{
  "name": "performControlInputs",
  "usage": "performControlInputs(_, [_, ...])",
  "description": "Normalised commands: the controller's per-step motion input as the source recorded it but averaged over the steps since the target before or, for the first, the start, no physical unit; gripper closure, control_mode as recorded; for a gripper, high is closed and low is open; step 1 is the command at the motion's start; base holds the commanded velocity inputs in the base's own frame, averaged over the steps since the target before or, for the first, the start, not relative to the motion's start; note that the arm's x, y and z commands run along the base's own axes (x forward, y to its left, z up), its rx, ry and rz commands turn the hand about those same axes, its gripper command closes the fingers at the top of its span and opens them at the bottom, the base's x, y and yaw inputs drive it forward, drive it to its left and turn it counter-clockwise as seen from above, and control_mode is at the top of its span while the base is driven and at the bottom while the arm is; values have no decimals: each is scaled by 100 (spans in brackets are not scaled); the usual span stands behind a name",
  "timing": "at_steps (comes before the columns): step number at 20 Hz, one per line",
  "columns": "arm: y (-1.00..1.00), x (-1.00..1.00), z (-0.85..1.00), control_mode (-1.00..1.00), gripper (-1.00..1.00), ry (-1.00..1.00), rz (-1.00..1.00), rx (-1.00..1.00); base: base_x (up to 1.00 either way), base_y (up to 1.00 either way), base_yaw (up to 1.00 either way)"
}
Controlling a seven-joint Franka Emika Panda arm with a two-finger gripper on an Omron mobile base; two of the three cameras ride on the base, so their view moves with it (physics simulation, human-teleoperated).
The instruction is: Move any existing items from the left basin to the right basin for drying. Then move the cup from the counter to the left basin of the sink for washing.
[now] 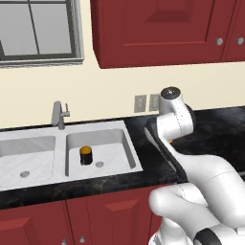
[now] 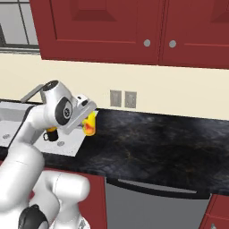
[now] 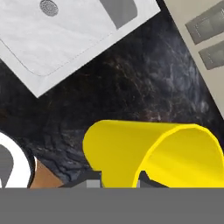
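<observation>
The yellow cup (image 3: 148, 153) sits between my gripper's (image 3: 120, 181) two finger tips, its open rim turned right, over the black counter (image 3: 131, 87). From the right base view the cup (image 2: 91, 123) with its red-orange mark is at the hand's tip, just right of the sink's edge (image 2: 74, 147). My gripper looks shut on the cup. The left basin (image 1: 24, 158) holds nothing. A black cylinder with an orange top (image 1: 85, 155) stands in the right basin (image 1: 112, 143). In the left base view my arm covers the cup.
The grey faucet (image 1: 58, 115) rises behind the sink's divider. Two wall outlets (image 1: 147, 103) sit above the counter's back edge. Dark red wall cabinets (image 1: 162, 28) hang overhead. The counter (image 2: 170, 143) stretches right of the cup.
</observation>
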Motion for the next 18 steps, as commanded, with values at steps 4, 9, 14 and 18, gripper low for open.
performControlInputs(4, [100,-19,51,-100,100,0,32,0,0,0,0])
performControlInputs(9, [100,-20,33,-100,100,-1,37,0,0,0,0])
performControlInputs(14, [100,-18,1,-100,100,-4,42,0,0,0,0])
performControlInputs(18, [91,-12,-1,-100,100,-1,48,0,0,0,0])
